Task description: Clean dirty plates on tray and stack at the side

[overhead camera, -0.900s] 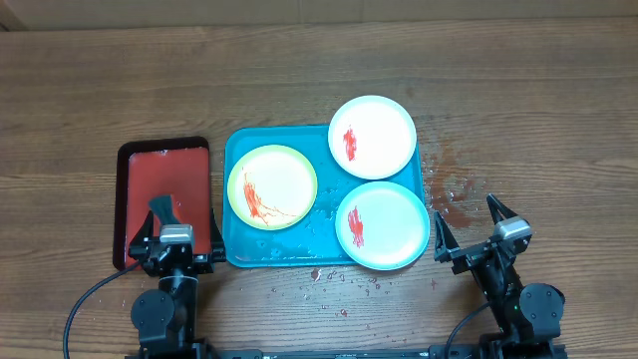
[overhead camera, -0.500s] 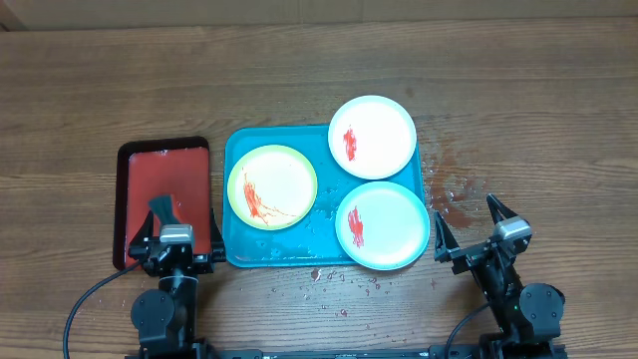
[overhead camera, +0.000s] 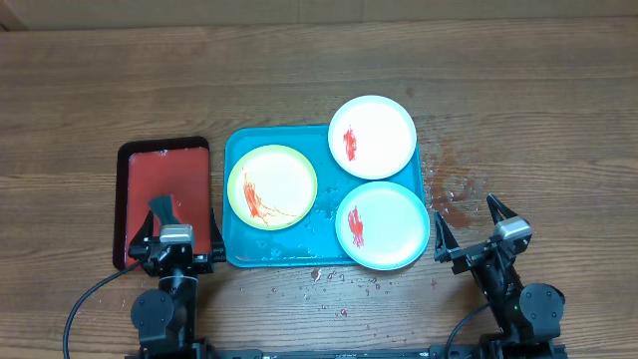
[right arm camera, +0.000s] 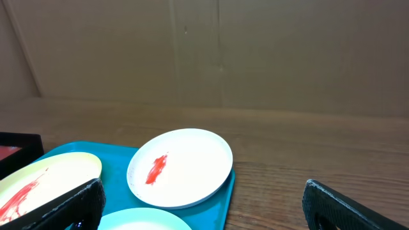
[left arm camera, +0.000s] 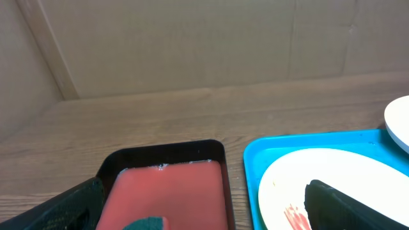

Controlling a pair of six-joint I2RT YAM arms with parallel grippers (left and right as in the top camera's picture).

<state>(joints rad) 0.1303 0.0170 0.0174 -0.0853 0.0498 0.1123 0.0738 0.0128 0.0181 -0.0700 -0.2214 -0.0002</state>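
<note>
Resting on one tray (overhead camera: 244, 249), three smeared plates (overhead camera: 272, 186).

Through the left wrist camera the red tray (left arm camera: 163, 185) runs off the bottom edge. A green thing (left arm camera: 146, 223) in it shows only its top, too little to name. The yellow-green plate (left arm camera: 319, 169) is cut off low and sits partly behind a dark finger (left arm camera: 358, 204), and the white plate (left arm camera: 399, 115) is a sliver at the right edge. Through the right wrist camera the light-blue plate (right arm camera: 144, 219) shows just its far rim, and from above the left arm (overhead camera: 175, 239) covers the red tray's near end.
</note>
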